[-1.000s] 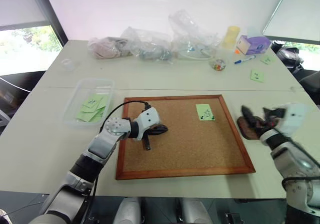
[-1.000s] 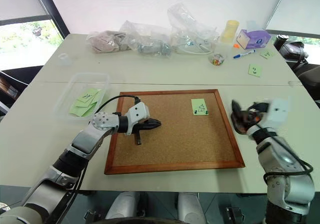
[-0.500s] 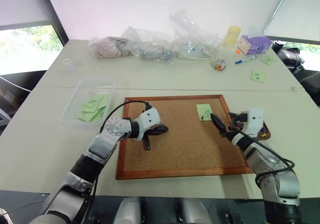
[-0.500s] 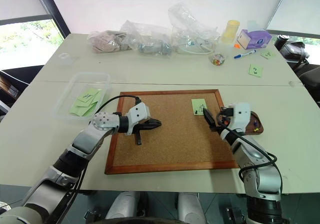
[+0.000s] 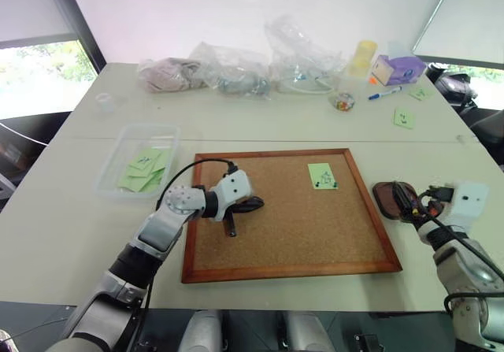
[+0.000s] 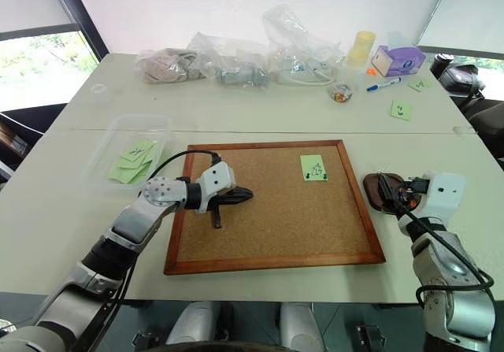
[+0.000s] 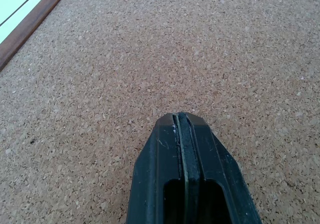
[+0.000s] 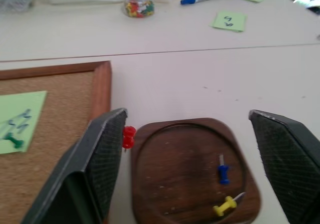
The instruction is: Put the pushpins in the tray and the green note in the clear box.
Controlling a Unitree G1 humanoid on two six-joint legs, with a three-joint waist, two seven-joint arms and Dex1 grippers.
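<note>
Right wrist view: my wide-open, empty right gripper [image 8: 192, 171] straddles the small dark brown wooden tray [image 8: 192, 159].
Blue and yellow pushpins [image 8: 223, 174] lie at the tray's lower right; a red pushpin [image 8: 128, 137] sits just outside its left rim, beside my finger. The light-green square note [image 5: 322, 176] stays pinned upper right on the cork board [image 5: 291, 226], nearer this arm; my left gripper [image 5: 250, 205] is shut on nothing.
</note>
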